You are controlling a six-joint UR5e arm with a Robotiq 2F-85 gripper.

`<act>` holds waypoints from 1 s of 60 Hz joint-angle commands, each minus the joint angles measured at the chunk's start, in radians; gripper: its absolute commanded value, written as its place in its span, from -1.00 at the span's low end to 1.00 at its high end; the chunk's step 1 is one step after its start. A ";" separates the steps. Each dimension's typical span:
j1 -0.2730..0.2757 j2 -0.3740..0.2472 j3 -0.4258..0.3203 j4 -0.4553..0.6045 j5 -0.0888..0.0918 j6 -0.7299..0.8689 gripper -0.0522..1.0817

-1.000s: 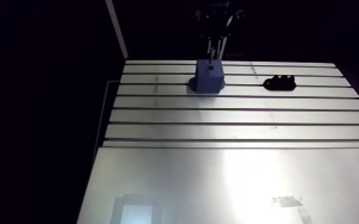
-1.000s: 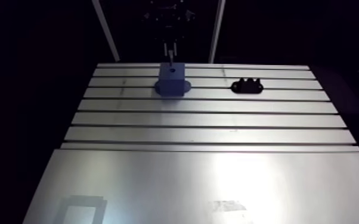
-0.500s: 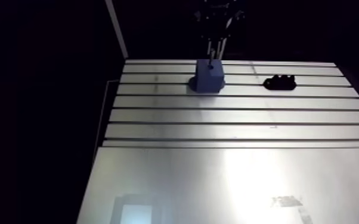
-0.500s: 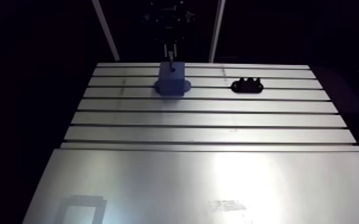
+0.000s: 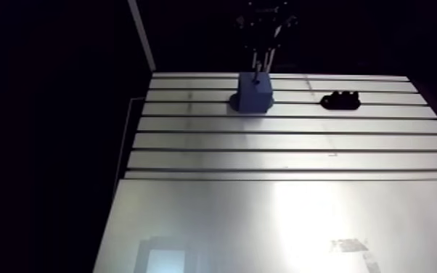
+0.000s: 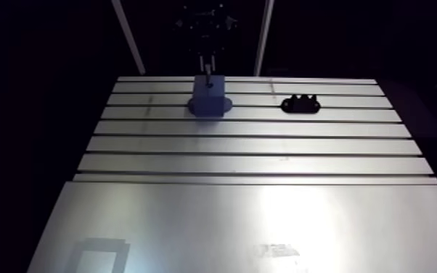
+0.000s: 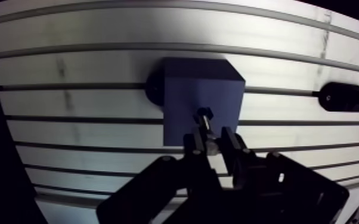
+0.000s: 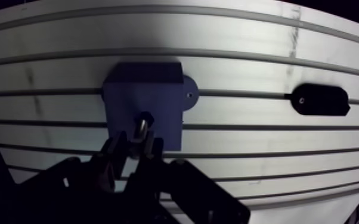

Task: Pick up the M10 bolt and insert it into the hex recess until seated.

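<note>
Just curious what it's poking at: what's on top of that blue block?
A bolt, gripped by the gripper, stands with its dark head at the blue block top face. The head covers whatever lies beneath.

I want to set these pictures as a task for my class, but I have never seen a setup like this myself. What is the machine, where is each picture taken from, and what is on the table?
This is a single robot arm working at a slotted metal table. Two pictures come from a camera riding on the arm, looking down over the whole table. The other two come from a camera at the wrist, looking past the gripper. Each pair shows the same scene from two eyes set slightly apart. On the table stand a blue block and, apart from it to one side, a small black part. The gripper's two fingers are shut on a bolt, whose far end meets the block's top face. Whether it is fully in cannot be told.
</note>
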 commanded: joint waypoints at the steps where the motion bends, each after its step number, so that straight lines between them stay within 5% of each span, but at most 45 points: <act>1: 0.000 0.000 0.005 -0.002 0.000 -0.003 0.50; 46: -0.005 0.003 0.011 -0.023 0.000 -0.015 0.50; 60: -0.005 0.003 0.011 -0.023 0.013 -0.014 0.50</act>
